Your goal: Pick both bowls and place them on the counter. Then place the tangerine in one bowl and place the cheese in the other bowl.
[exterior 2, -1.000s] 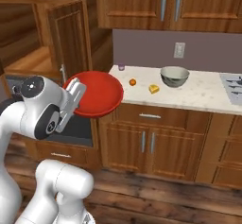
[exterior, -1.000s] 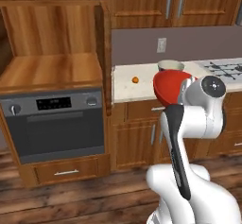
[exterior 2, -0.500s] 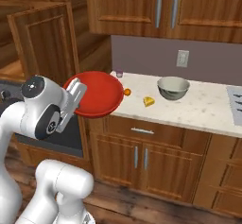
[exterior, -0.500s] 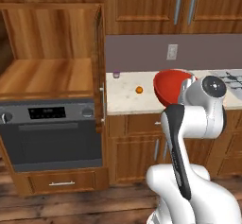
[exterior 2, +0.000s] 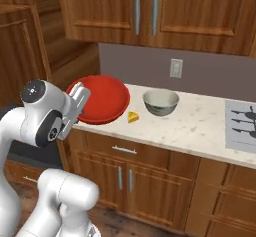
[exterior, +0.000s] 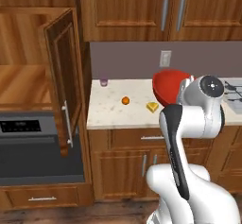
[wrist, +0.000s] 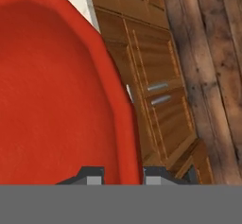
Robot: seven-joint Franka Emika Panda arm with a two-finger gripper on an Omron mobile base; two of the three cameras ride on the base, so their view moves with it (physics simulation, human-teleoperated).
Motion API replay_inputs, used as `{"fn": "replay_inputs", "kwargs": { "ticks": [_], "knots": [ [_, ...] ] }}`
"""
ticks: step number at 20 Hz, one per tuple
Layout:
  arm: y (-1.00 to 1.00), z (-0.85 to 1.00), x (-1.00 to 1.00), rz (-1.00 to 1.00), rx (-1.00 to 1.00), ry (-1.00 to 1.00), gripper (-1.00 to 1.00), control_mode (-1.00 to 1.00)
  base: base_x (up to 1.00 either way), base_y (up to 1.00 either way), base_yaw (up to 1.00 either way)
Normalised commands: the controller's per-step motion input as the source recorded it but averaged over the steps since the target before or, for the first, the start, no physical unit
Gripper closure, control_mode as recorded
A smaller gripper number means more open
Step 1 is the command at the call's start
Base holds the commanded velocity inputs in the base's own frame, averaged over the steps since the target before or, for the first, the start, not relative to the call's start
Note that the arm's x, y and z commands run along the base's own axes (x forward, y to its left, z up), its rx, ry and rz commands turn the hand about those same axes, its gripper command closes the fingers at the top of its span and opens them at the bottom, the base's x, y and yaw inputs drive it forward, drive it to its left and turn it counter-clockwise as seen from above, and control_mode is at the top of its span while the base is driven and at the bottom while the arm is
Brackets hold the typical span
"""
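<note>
Scenery is sliding leftward in both base views, which reads as the base driving along the cabinets rather than anything on the counter (exterior: pixel 118 116) moving. In the left base view the oven and the open cabinet door are now sitting at the left edge, where a second ago they were filling the left and centre. The purple cup (exterior: pixel 103 81), the tangerine (exterior: pixel 125 100) and the cheese (exterior: pixel 152 107) are now lying mid-frame, and the cheese is newly appearing there, just left of the arm.

My judgement is that the robot is bringing the second bowl into reach of open counter, so the set-down is getting close.

The red bowl (exterior: pixel 166 85) is riding tilted at centre right of the left base view, above the counter's front part and not resting on it. In the right base view it is sitting at centre left, with the cheese just beside its right rim and the grey bowl (exterior 2: pixel 160 102) already standing on the counter, right of the cheese. That grey bowl has drifted from the right half toward the centre, again the camera's doing.

In the hand view the gripper (wrist: pixel 119 176) is clamped on the red bowl's rim, one tip either side at the bottom edge, the same pinch as before.
</note>
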Motion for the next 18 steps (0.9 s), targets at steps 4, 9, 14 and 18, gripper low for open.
{"fn": "replay_inputs", "kwargs": {
  "ticks": [4,9,14,18],
  "knots": [
    [0.00,0.00,0.00,0.00,0.00,0.00,1.00,1.00,0.39,-0.72,0.05],
    [0.00,0.00,0.00,0.00,0.00,0.00,1.00,1.00,0.45,-0.51,0.08],
    [0.00,0.00,0.00,0.00,0.00,0.00,1.00,1.00,0.43,0.01,-0.23],
    [0.00,0.00,0.00,0.00,0.00,0.00,1.00,1.00,0.32,0.10,-0.34]
  ]
}}
